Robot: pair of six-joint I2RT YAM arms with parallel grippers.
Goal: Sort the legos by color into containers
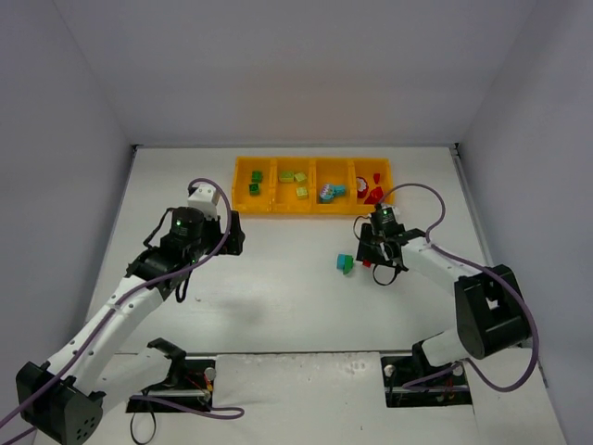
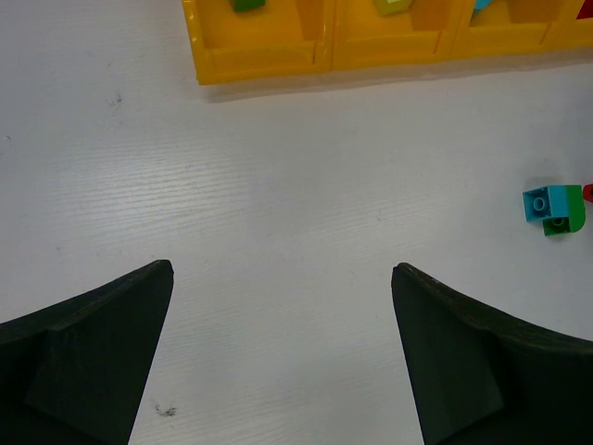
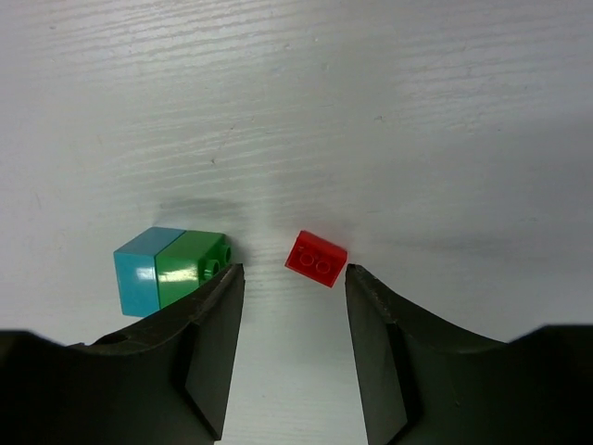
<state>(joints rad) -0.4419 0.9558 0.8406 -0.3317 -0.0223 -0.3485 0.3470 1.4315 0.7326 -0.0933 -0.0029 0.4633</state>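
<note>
Open-jawed right gripper should centre on the small red plastic brick mid-frame, avoiding the teal-and-green plastic bricks at left, before closing

Lab: white-walled test enclosure

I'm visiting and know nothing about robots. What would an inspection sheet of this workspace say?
Surface: white table, faintly scuffed.
Job's things: long orange-yellow plastic tray holds bricks grouped by colour; touching teal and green brick pair and small red brick lie loose on the table.
Clutter: nothing seen.
Pincers: left pincer open, empty; right pincer open, straddling the red brick.
Cables: purple cables loop along both arms.
Surroundings: plain pale walls on three sides.
</note>
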